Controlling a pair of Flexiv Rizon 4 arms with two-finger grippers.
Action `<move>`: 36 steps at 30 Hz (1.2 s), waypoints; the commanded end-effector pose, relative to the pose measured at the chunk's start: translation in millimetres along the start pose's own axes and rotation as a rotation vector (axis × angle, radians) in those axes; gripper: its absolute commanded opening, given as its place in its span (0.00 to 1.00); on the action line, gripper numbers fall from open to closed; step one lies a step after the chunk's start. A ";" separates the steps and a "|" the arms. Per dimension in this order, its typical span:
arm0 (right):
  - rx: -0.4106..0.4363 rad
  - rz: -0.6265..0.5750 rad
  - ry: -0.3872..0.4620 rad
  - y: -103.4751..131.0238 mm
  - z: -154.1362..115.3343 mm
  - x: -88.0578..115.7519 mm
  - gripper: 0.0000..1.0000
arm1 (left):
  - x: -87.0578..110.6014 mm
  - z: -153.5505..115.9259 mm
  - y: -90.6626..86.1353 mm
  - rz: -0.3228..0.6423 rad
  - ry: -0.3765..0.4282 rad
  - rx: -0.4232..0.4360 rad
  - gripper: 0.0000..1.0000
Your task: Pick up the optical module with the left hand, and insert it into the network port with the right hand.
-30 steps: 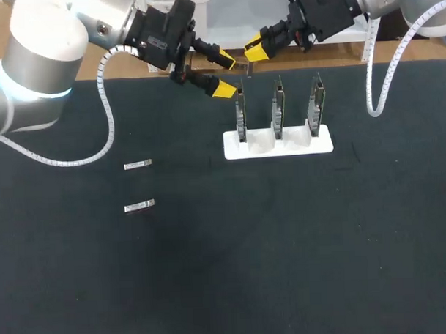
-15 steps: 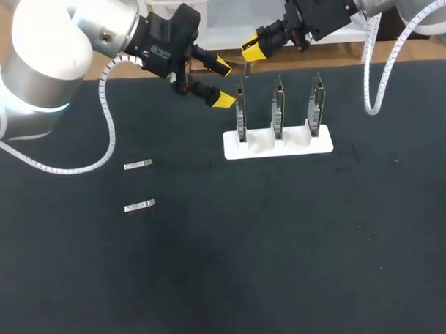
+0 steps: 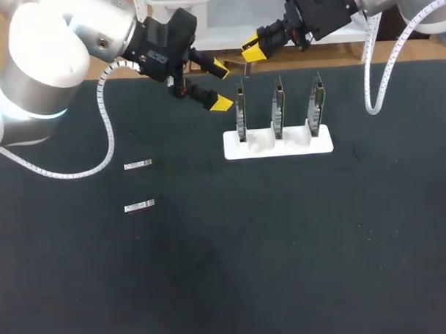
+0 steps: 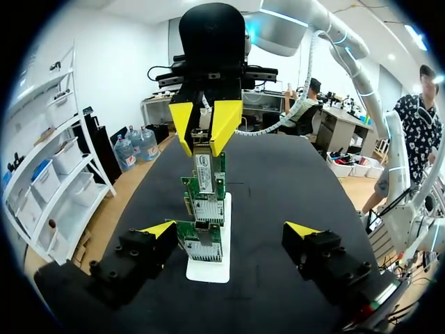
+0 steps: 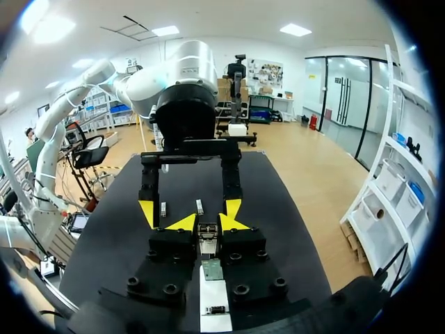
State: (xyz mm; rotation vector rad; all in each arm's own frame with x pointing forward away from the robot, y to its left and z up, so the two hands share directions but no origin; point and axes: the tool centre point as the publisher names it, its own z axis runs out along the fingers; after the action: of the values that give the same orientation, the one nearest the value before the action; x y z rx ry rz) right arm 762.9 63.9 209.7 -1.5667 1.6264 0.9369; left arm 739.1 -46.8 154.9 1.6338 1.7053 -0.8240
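The right tool (image 3: 250, 55) is clamped on the module (image 4: 204, 169), both yellow tips pressing the end away from the cards, and holds it in the air just above the leftmost card (image 3: 240, 111) on the white stand (image 3: 277, 144). The left tool (image 3: 221, 85) hangs beside it, fingers spread and empty. The module looks small, light, stiff and smooth-sided, so it is apt to twist. Gripping its flat sides near the back leaves the nose free for the port. Two spare modules (image 3: 137, 165) lie well apart on the table (image 3: 285, 267).
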 end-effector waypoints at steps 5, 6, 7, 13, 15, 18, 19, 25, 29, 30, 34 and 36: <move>-0.020 0.002 -0.004 4.6 -4.3 3.4 0.00 | 2.2 7.7 9.7 -0.017 0.016 0.017 1.00; -0.021 0.000 -0.004 5.0 -5.0 3.9 0.00 | 2.9 8.4 10.1 -0.020 0.014 0.018 1.00; -0.022 0.000 -0.004 5.2 -5.6 4.1 0.00 | 3.5 8.9 10.3 -0.021 0.013 0.017 1.00; -0.012 -0.008 -0.014 3.0 -8.0 5.3 0.00 | 4.0 12.3 12.0 -0.023 0.009 0.014 1.00; -0.013 -0.008 -0.016 2.9 -8.6 4.5 0.00 | 3.8 13.5 12.4 -0.023 0.007 0.014 1.00; -0.015 -0.013 -0.016 2.8 -8.6 3.6 0.00 | 2.4 14.8 12.3 -0.019 -0.003 0.012 1.00; -0.016 -0.015 -0.015 2.9 -8.6 3.4 0.00 | 1.4 14.9 12.2 -0.018 -0.001 0.011 1.00; -0.024 -0.019 -0.006 2.6 -8.0 4.6 0.00 | 0.5 15.3 12.6 -0.015 -0.001 0.004 1.00; -0.022 -0.021 -0.004 -0.1 -8.3 4.0 0.00 | 0.6 15.6 12.7 -0.018 0.001 0.002 1.00; -0.021 -0.021 -0.004 -0.6 -8.2 4.0 0.00 | 0.9 15.8 12.6 -0.019 0.000 0.001 1.00; -0.021 -0.022 -0.004 -1.5 -7.9 3.4 0.00 | 2.7 15.8 12.3 -0.024 -0.001 0.000 1.00; -0.023 -0.023 -0.002 -1.8 -6.9 3.1 0.00 | 3.2 15.6 12.2 -0.025 -0.002 -0.001 1.00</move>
State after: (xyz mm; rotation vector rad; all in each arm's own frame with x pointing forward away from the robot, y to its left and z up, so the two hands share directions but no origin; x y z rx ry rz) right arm 762.8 54.9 210.4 -1.5928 1.5975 0.9455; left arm 752.3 -57.2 143.4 1.6169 1.7273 -0.8386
